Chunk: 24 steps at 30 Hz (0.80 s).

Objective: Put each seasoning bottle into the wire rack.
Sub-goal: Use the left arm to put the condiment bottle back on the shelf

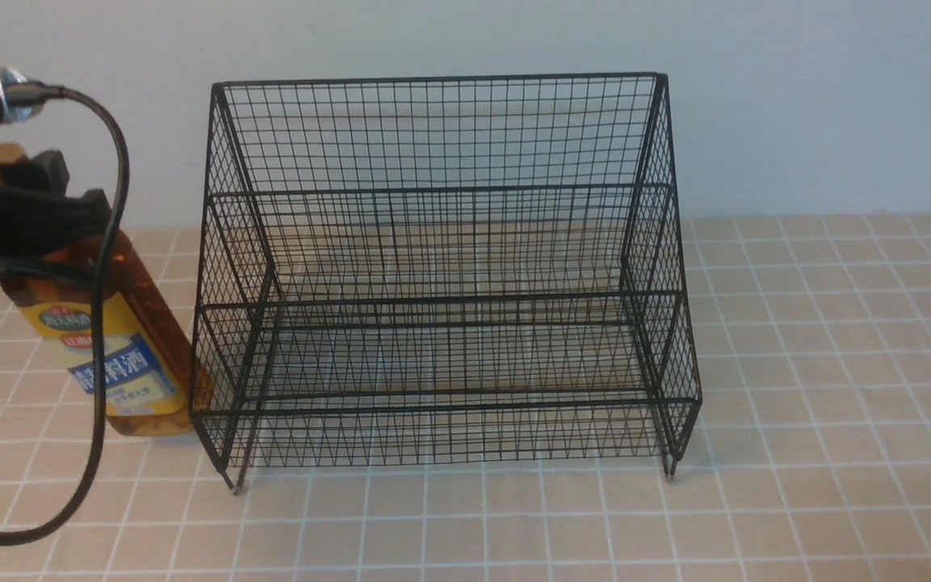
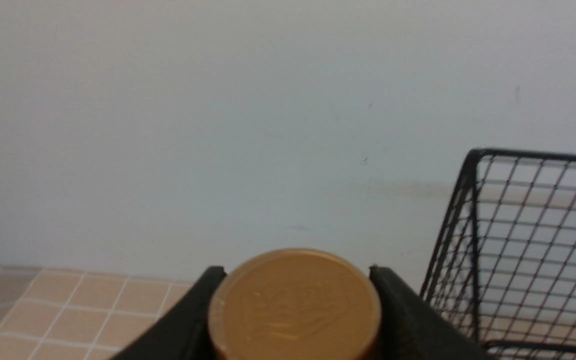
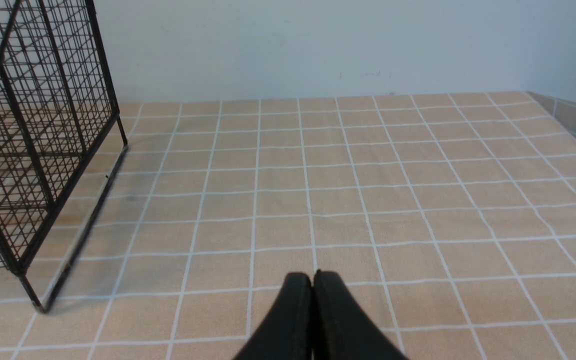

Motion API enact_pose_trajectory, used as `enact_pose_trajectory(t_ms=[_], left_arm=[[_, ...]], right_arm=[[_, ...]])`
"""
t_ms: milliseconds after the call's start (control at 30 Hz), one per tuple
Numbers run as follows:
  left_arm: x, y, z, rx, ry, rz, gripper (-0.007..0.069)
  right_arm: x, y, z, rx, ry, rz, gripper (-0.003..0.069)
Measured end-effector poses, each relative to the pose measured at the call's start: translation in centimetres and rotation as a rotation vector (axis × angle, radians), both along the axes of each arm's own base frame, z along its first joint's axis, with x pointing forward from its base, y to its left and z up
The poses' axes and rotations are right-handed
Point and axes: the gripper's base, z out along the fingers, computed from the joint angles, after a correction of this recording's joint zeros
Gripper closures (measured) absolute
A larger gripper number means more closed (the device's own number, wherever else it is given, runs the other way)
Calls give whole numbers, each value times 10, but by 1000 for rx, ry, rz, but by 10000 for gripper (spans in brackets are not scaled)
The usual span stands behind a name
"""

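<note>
The seasoning bottle (image 1: 130, 347) is at the left of the front view. It is tall and clear, full of brown-gold liquid, with a gold cap (image 2: 294, 300) and a yellow label with a blue band. It leans, with its top to the left and its bottom just beside the wire rack (image 1: 441, 275). The left tool (image 1: 37, 202) grips its neck. The rack is big and black with two steps, and it stands mid-frame on the tabletop (image 1: 821, 364).

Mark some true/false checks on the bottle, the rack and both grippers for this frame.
1. The left gripper is clamped on the seasoning bottle. True.
2. The seasoning bottle sits inside the wire rack. False: it is outside, beside the rack's left side.
3. The right gripper is open. False: its fingers are pressed together, holding nothing.
4. Both tiers of the wire rack hold nothing. True.
</note>
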Motion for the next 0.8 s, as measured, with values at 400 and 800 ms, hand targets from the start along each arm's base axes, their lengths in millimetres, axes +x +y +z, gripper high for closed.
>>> enact_pose_trajectory(t_ms=[400,800], left_arm=[[-4,-4,76,157,-144,-49,314],[-8,-18,134,110,-252,-124,314]], right_arm=[[0,0,0,0,0,0,672],[0,0,0,0,0,0,672]])
